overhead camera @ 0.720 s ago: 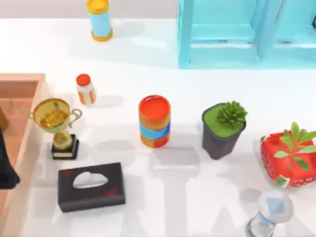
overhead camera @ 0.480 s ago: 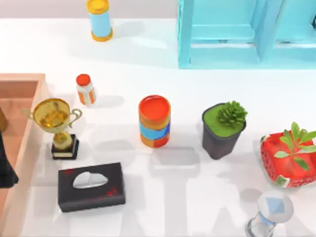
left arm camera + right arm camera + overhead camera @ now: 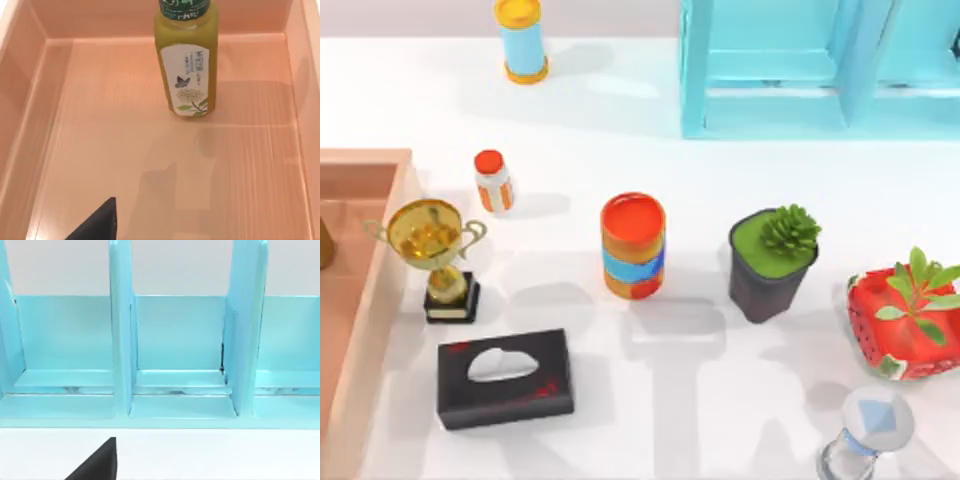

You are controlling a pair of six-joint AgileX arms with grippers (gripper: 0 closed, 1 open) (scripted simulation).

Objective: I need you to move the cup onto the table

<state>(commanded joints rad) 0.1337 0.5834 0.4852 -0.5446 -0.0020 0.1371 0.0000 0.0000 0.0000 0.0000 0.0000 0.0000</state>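
Recorder: Surface and room?

Observer: Glossy white table (image 3: 650,410), soft shadows on it. Orange-red can (image 3: 633,245) with a blue band stands upright near the middle; taking it as the reference. Pale wall beyond the far edge.

Recorder: Left of the can?

Observer: Gold trophy (image 3: 432,250) on a dark base. Left of it, a light-brown wooden tray (image 3: 380,290) with a raised rim runs off the table's left side. Small white pill bottle (image 3: 493,181) with a red cap, left of the can and farther back. Black tissue box (image 3: 503,378), left of the can and nearer. Blue bottle (image 3: 524,40) with a yellow cap, far back and to the can's left.

Recorder: Right of the can?

Observer: Dark pot with a green plant (image 3: 772,265) beside it, apart. Red pot (image 3: 905,325) farther right, by the edge. Clear glass ornament (image 3: 865,435) to the right and nearer. Turquoise shelf (image 3: 770,110) behind and right.

Recorder: Open room?

Observer: Bare stretch on the can's near side, between tissue box and ornament. Another bare band behind the can, up to the shelf.

Recorder: Arms?

Observer: Left gripper (image 3: 97,225) hangs over the tray floor, looking at an upright green bottle (image 3: 186,55) by the tray's wall. Right gripper (image 3: 97,465) is above the table, facing the shelf's compartments. Pincer state on either: cannot tell.

Recorder: Cup?

Observer: Cannot place the cup from these views.
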